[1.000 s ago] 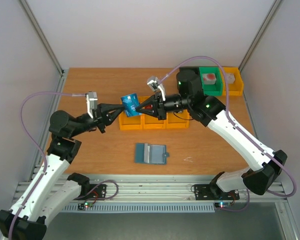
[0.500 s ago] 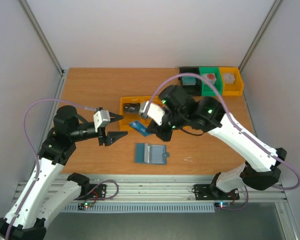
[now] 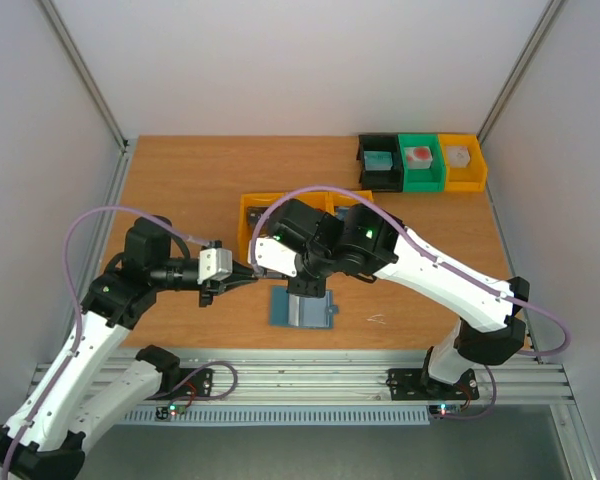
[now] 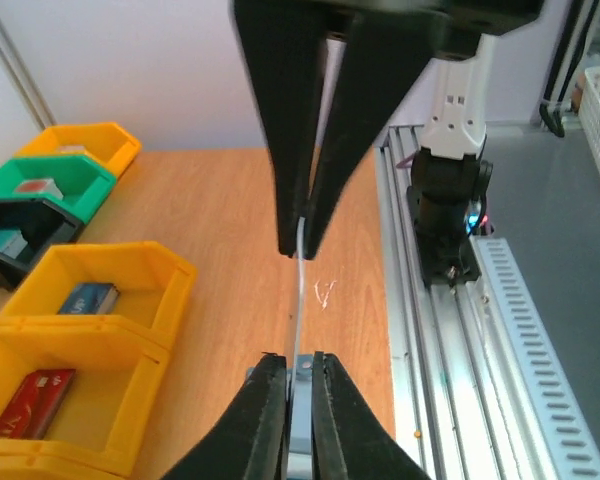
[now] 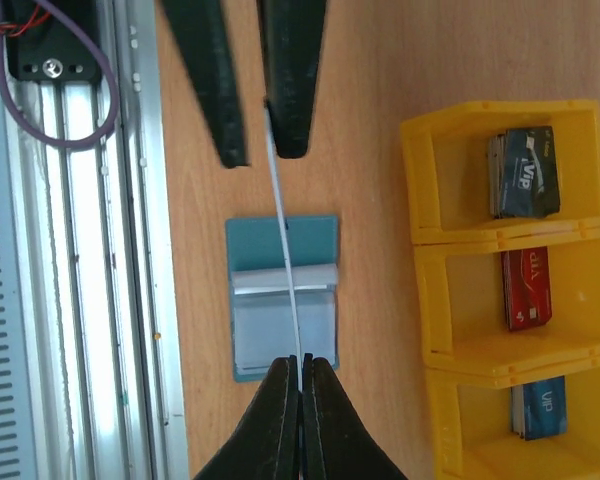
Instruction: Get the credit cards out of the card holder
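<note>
Credit card (image 5: 285, 260) held edge-on high above the open card holder (image 5: 255, 240)
The right gripper (image 5: 300, 362) pinches the card's right end, jaws pressed onto it; the left gripper (image 4: 295, 357) meets the left end with jaws narrowly spread, the thin edge in the gap. The blue holder lies flat on the table (image 3: 180, 180), close to the near edge, about midway across. Just beyond it stand three joined yellow bins (image 5: 420, 240), holding a dark grey card (image 5: 525, 175), a red card (image 5: 528, 290) and a blue card (image 5: 540, 408), one in each. Three small bins (image 3: 422, 184) sit in a row at the far right
</note>
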`<state>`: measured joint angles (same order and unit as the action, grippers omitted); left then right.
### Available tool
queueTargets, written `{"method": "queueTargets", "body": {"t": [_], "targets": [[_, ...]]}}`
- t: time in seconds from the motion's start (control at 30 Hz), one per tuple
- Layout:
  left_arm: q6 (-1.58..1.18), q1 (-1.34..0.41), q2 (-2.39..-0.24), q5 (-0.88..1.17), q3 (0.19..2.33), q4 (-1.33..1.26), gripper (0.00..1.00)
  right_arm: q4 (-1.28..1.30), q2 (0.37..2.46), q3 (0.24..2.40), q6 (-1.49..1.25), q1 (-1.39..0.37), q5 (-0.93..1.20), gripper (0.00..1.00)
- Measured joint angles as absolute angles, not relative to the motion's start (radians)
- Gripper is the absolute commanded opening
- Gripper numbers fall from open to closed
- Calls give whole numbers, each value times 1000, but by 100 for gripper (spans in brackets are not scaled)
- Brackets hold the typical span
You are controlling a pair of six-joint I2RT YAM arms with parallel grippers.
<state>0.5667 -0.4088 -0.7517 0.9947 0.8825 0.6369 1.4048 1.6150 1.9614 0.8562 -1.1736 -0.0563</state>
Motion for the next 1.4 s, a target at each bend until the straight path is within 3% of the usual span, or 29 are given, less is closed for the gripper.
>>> {"method": "queueTargets", "body": {"t": [0.4, 0.47, 0.6, 0.7, 0.8, 0.87, 1.0, 1.13, 1.4], "targets": [[470, -433, -744, 979, 854, 564, 0, 1436, 1615, 1977, 897, -1179, -27, 4], [449, -438, -744, 966, 854, 548, 0, 1441, 1614, 1984, 900, -1179, -29, 13], [308, -445, -746, 860, 854, 500, 0, 1350, 1576, 1938, 912, -1171, -83, 61], [143, -440, -760, 759, 854, 427, 0, 1213, 1471, 1796, 974, -1167, -189, 73], [-36, -417, -780, 658, 855, 342, 0, 1065, 1378, 1674, 1060, -1166, -303, 78], [-162, -388, -788, 598, 862, 284, 0, 914, 1327, 1594, 1154, -1166, -361, 78], [-511, -315, -809, 509, 887, 79, 0, 558, 1274, 1458, 1406, -1165, -420, 64], [-808, -290, -830, 468, 920, -63, 0, 209, 1299, 1384, 1680, -1165, -426, 61], [-996, -287, -827, 475, 947, -221, 0, -336, 1435, 1351, 2009, -1165, -345, 48]]}}
